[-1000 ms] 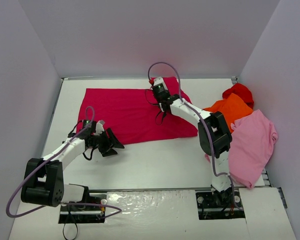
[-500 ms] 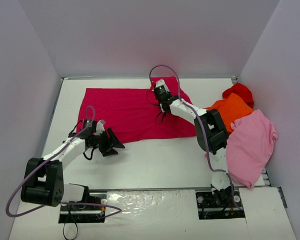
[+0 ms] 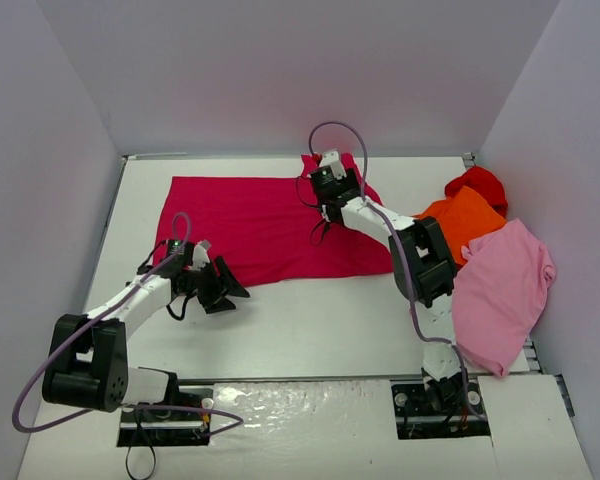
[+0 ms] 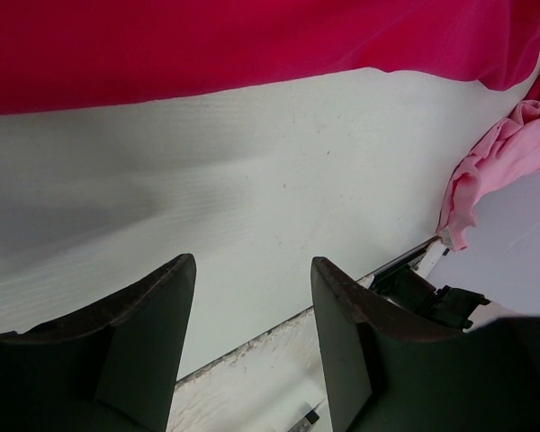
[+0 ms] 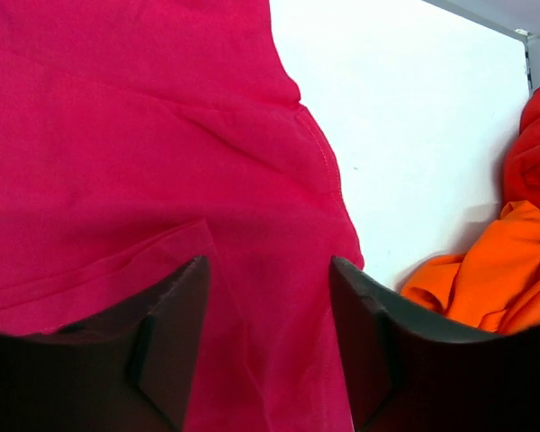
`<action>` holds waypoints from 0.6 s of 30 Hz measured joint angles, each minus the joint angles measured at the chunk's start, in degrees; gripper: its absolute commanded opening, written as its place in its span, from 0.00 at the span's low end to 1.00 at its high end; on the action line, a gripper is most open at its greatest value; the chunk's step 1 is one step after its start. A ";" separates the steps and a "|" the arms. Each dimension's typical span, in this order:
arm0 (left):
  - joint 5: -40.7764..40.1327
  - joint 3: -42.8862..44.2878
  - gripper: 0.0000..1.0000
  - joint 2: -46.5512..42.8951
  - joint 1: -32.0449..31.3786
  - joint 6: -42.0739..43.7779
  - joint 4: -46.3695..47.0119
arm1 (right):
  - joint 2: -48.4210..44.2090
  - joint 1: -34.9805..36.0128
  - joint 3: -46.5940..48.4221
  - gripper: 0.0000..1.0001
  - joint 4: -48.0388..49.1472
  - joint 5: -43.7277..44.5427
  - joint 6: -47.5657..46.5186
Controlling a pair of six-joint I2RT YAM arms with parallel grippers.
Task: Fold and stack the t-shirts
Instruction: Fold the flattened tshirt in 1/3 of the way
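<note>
1. Over the far right end of the crimson t-shirt (image 3: 250,225), the right gripper (image 3: 330,168) hangs with its jaws parted. Nothing sits between them, and whether the fingertips touch the cloth cannot be told.
2. The left gripper (image 3: 223,286) stands partly open just beside the shirt's near edge, above bare desk (image 3: 310,320), holding nothing.
3. The crimson t-shirt lies spread flat across the far middle of the desk.
4. Three more shirts are heaped at the right side. The bright red t-shirt (image 3: 478,183) is farthest, the orange t-shirt (image 3: 465,215) lies against it, and the light pink t-shirt (image 3: 500,290) is nearest, reaching the desk's right edge.
5. The desk is white, and plain pale walls (image 3: 280,70) close it in on three sides.
</note>
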 measured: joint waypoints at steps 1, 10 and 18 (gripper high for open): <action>0.00 0.00 0.50 0.04 0.00 0.00 0.00 | -0.31 -0.01 -0.69 0.02 0.10 -0.75 0.89; -2.03 0.09 0.23 -0.38 -0.26 0.37 -0.54 | -6.99 0.67 -9.99 0.10 -2.94 -17.91 10.82; -17.63 8.08 0.38 -19.45 -0.69 3.11 -9.72 | -11.34 8.00 -10.98 0.45 -1.74 -41.01 15.59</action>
